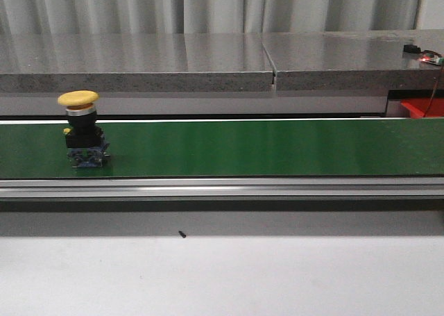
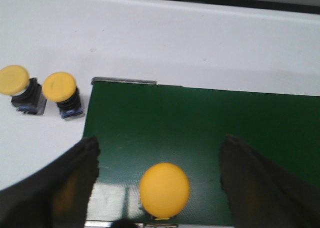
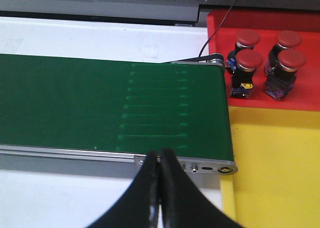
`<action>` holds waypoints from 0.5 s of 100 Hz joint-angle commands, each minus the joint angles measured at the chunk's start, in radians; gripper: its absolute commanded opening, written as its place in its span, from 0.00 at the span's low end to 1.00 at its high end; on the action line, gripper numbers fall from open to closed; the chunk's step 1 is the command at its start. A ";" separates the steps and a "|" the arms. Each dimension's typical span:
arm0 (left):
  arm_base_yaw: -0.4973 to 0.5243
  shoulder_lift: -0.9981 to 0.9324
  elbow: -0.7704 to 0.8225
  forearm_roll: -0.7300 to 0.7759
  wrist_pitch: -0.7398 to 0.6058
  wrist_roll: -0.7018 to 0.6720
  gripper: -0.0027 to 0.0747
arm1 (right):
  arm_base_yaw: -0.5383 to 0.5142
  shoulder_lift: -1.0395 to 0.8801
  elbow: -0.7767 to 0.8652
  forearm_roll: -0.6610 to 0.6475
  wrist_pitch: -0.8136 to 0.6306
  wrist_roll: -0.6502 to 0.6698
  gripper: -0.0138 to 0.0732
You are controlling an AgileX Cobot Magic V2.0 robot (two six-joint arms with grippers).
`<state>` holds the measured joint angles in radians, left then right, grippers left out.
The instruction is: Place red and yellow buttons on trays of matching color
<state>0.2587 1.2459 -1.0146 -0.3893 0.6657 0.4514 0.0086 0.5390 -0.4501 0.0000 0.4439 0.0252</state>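
A yellow button [image 1: 78, 99] on a black and blue base stands upright on the green belt [image 1: 263, 148] near its left end. In the left wrist view the same yellow button [image 2: 164, 189] sits between the wide-apart fingers of my left gripper [image 2: 160, 150], which is open and not touching it. Two more yellow buttons [image 2: 59, 86] stand on the white table beside the belt's end. My right gripper [image 3: 160, 158] is shut and empty over the belt's near rail. Several red buttons [image 3: 249, 60] stand on the red tray [image 3: 300, 100]. The yellow tray [image 3: 275, 173] lies next to it.
A grey stone ledge [image 1: 208, 62] runs behind the belt, with a small device and a red light [image 1: 424, 55] on its right end. The belt's aluminium rail [image 1: 222, 187] fronts the white table [image 1: 222, 274]. A wire [image 3: 220, 27] crosses the red tray.
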 commanded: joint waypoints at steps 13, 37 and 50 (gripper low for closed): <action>-0.124 -0.104 -0.029 -0.032 -0.039 0.006 0.18 | 0.001 0.002 -0.023 -0.007 -0.070 -0.004 0.08; -0.233 -0.167 -0.021 -0.043 -0.039 0.004 0.01 | 0.001 0.002 -0.023 -0.007 -0.070 -0.004 0.08; -0.244 -0.205 0.003 -0.043 -0.041 0.004 0.01 | 0.001 0.002 -0.023 -0.007 -0.070 -0.004 0.08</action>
<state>0.0251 1.0834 -0.9990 -0.4016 0.6737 0.4560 0.0086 0.5390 -0.4501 0.0000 0.4439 0.0252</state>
